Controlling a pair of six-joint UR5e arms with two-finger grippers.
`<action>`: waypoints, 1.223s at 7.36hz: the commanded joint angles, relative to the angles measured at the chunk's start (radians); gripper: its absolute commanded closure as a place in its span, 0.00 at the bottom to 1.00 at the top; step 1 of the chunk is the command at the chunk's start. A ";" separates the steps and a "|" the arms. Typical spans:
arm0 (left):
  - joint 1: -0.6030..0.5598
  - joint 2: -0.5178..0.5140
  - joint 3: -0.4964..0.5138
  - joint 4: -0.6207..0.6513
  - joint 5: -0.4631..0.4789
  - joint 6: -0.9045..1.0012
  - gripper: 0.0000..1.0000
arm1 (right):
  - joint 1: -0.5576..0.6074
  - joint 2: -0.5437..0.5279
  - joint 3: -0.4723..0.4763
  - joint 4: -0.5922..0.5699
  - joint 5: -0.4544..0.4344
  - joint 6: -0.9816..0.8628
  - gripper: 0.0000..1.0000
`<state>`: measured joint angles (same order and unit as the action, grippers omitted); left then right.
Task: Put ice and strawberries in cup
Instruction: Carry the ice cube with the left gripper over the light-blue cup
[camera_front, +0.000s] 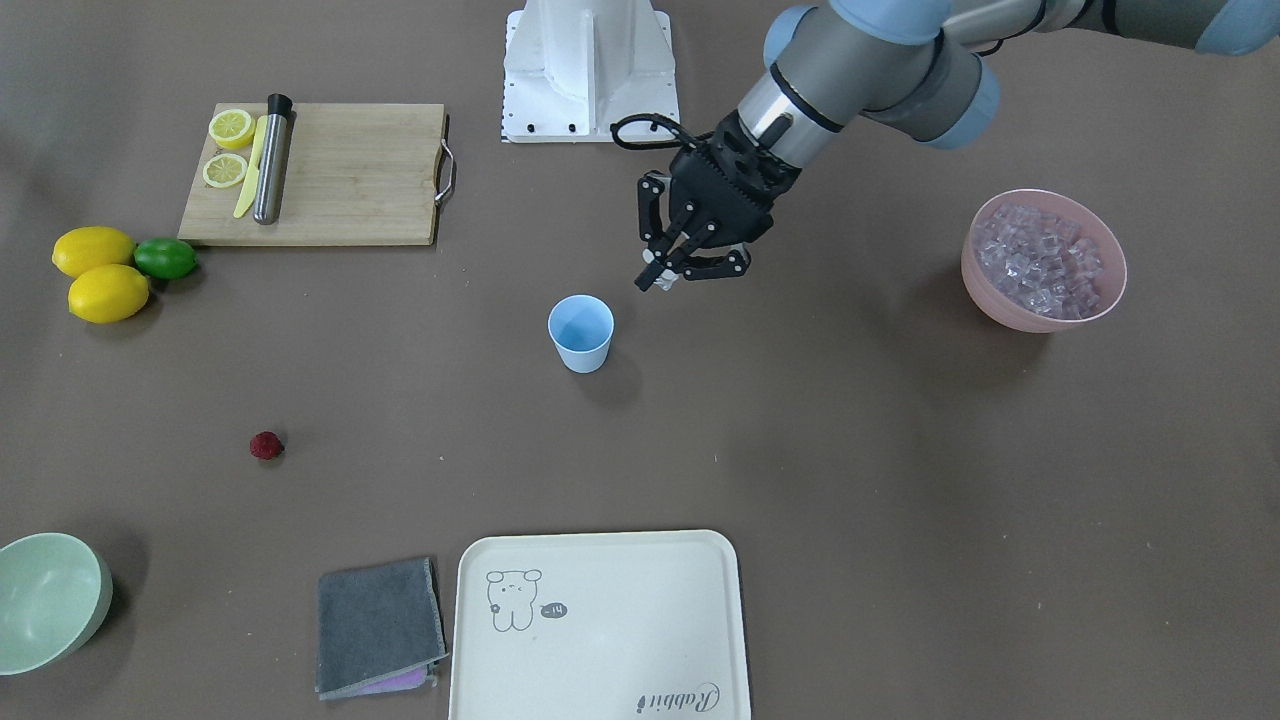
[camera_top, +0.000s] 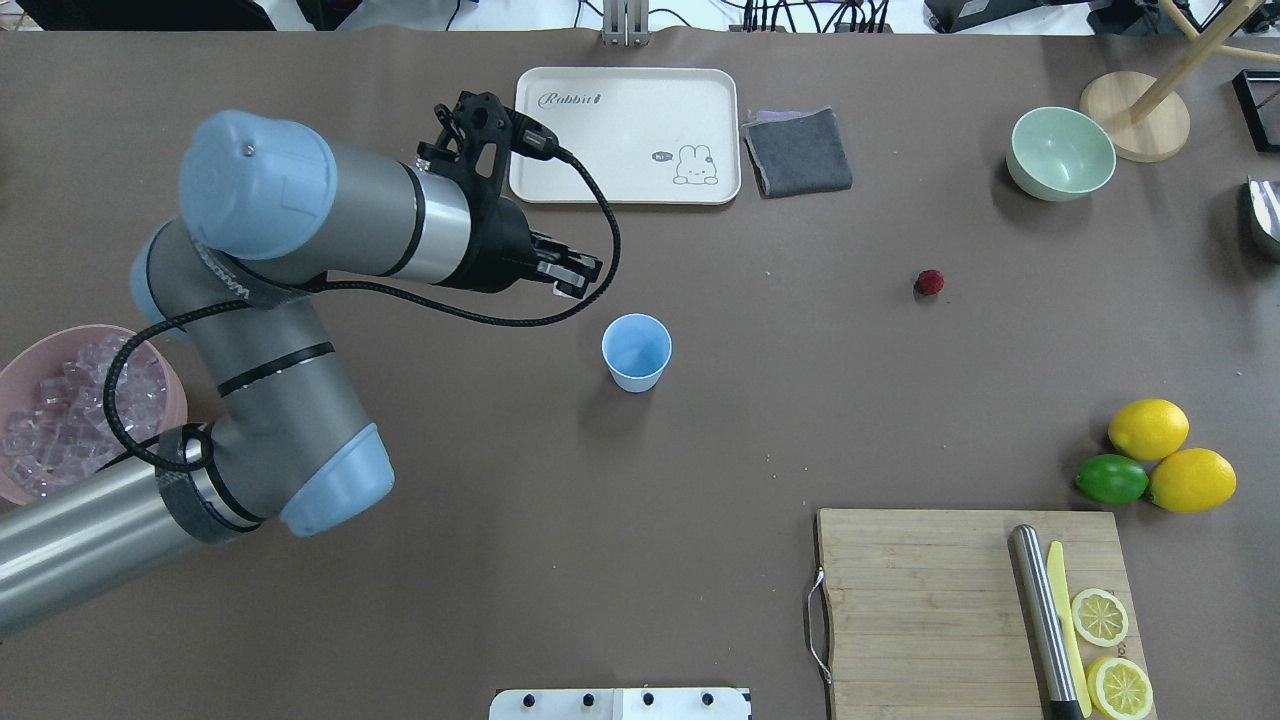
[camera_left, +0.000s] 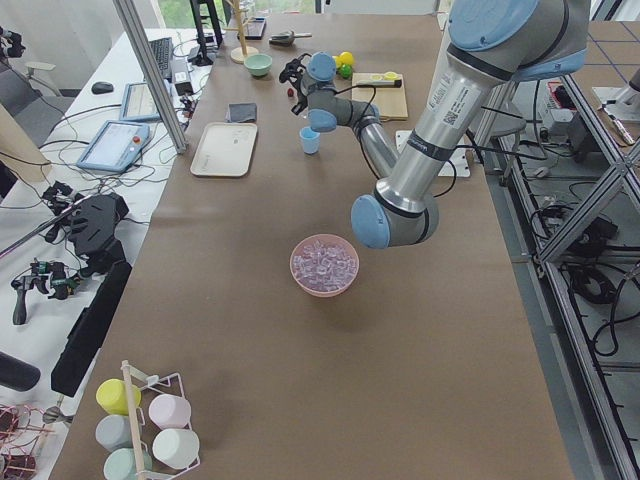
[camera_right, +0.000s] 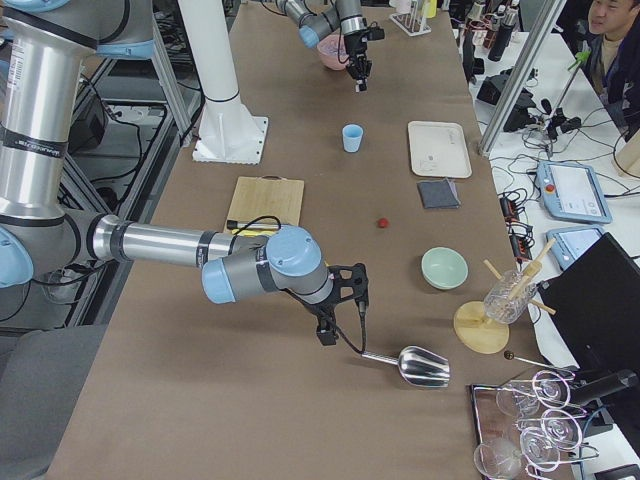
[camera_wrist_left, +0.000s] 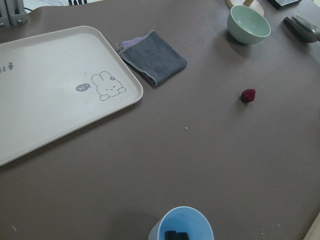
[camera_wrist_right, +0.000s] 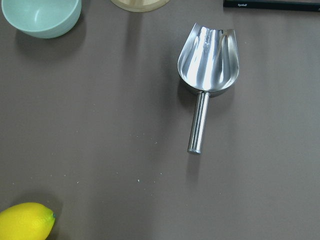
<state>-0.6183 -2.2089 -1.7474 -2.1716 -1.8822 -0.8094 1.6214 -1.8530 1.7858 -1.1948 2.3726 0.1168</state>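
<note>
While standing upright on the table (camera_front: 800, 450), long axis vertical and mouth up: cup (camera_front: 580, 333), near the left gripper (camera_front: 668, 274).
Pinching one cube of ice (camera_front: 664, 282) between the jaws, raised near the rim; strawberry (camera_front: 266, 446) lying well apart; pink bowl (camera_front: 1000, 305) of cubes farther out. Right gripper (camera_right: 327, 335) by a metal scoop (camera_wrist_right: 207, 60), jaws wide open.

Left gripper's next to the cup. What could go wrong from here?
1. The left gripper seems to pinch a small ice cube beside the cup, not over its mouth; released here, the cube would likely land on the table.
2. The cup looks light and stands free; a finger brushing its rim could tip it.
3. The strawberry is small and rounded; it may roll or slip when grasped.
</note>
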 joint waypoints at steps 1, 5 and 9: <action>0.048 -0.067 0.061 -0.005 0.093 -0.020 1.00 | 0.000 0.000 -0.011 -0.003 0.000 0.000 0.00; 0.058 -0.126 0.188 -0.054 0.117 -0.008 1.00 | 0.000 0.000 -0.014 -0.008 0.007 0.009 0.00; 0.066 -0.126 0.282 -0.123 0.149 -0.008 1.00 | 0.000 0.000 -0.034 -0.002 0.005 0.009 0.00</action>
<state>-0.5578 -2.3340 -1.4836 -2.2903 -1.7513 -0.8177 1.6214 -1.8542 1.7625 -1.2012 2.3783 0.1268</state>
